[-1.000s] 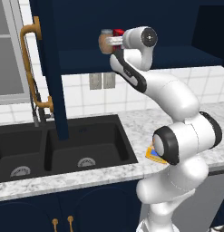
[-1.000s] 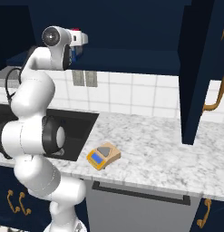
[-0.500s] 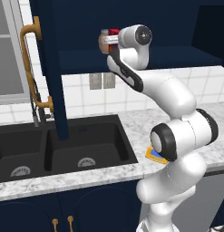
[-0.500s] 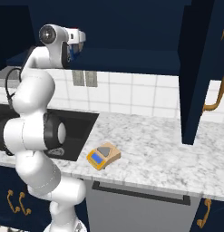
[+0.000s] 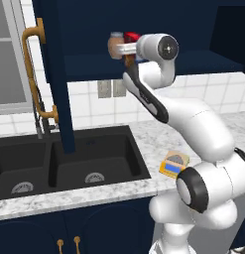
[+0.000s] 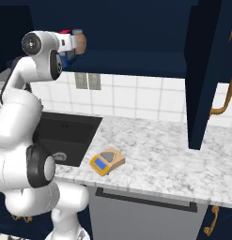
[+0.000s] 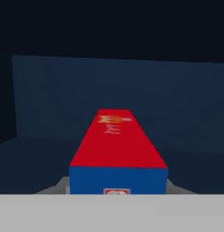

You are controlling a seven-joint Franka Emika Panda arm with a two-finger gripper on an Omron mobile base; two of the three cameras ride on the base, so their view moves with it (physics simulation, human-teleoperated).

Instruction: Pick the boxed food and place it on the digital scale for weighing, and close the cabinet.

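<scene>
Boxed food [image 7: 118, 152]: red top face, blue near face, lower portion cut off. Gripper [image 5: 125, 49] jaw state cannot be determined.

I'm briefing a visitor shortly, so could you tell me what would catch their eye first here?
The white arm reaches high into the open navy wall cabinet, its gripper at the red boxed food beside a brown jar. Below, the yellow-orange digital scale sits on the marble counter, right of the black sink.
</scene>
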